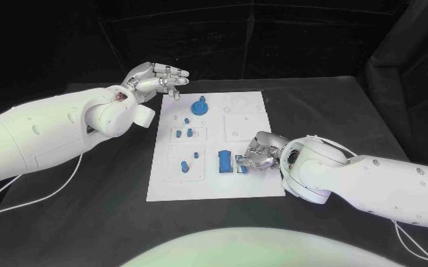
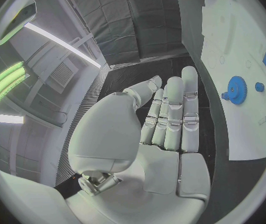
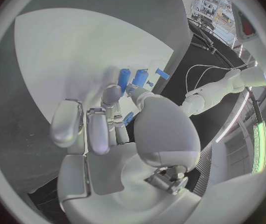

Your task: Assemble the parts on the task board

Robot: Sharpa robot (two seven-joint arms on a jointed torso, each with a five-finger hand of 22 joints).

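The white task board (image 1: 214, 183) lies in the middle of the black table. A blue gear (image 1: 200, 107) stands near its far end and shows again in the left wrist view (image 2: 237, 89). Small blue pegs (image 1: 179, 134) sit in the board's left column, and a blue block (image 1: 226, 161) lies near the front. My left hand (image 1: 159, 80) hovers over the board's far left corner with its fingers (image 2: 173, 109) stretched out and nothing in them. My right hand (image 1: 261, 154) rests at the board's right side beside the block, thumb and fingers pinching a small blue part (image 3: 128, 118).
White cables (image 1: 40, 196) trail over the black table on both sides. Bare table lies beyond the board's far end and to its right. Two more blue parts (image 3: 125, 77) stand just past my right fingertips.
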